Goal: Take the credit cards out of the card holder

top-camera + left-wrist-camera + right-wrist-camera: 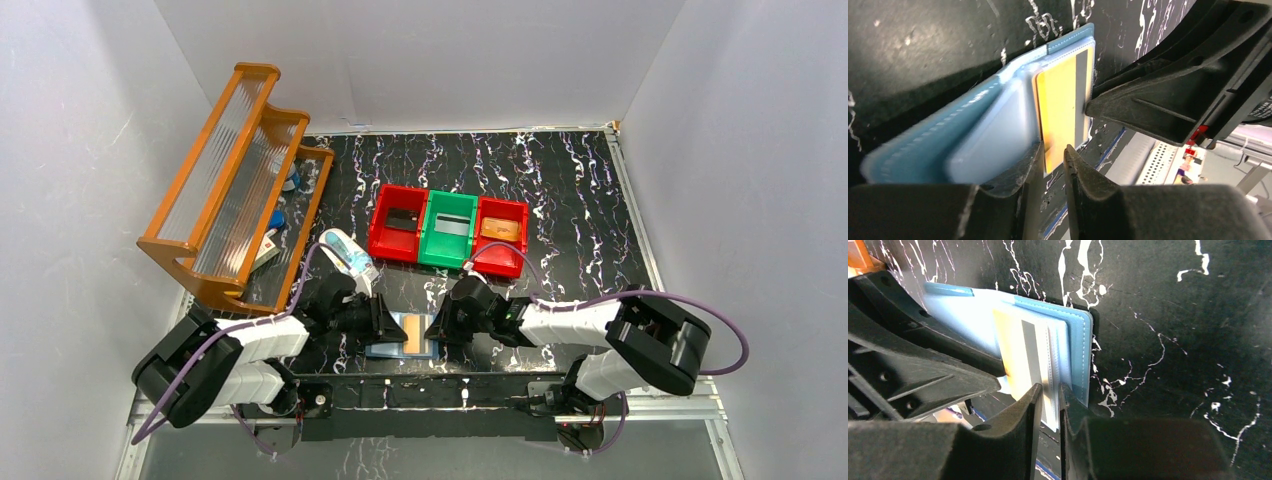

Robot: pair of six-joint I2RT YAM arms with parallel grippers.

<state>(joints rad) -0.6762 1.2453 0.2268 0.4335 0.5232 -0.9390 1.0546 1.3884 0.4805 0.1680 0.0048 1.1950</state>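
Flat blue squarish wallet [923, 145] lies open on the black white-veined desk [560, 200], near its front edge.
The left claw [1053, 147] is narrow, its tips at the lower edge of a thin tan-orange card [1060, 100] with a grey stripe; I cannot tell whether it grips. The card sits in a wallet pocket. The right claw [1050, 387] is narrow, pinching the wallet's clear pocket edge.

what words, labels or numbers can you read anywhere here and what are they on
No text can be read.
yellow-orange card in the card holder: a grey stripe, no print shows.
black card, grey card, orange card in the bins: too small to read.
items in the orange rack: labels too small.
oval case: markings too small.
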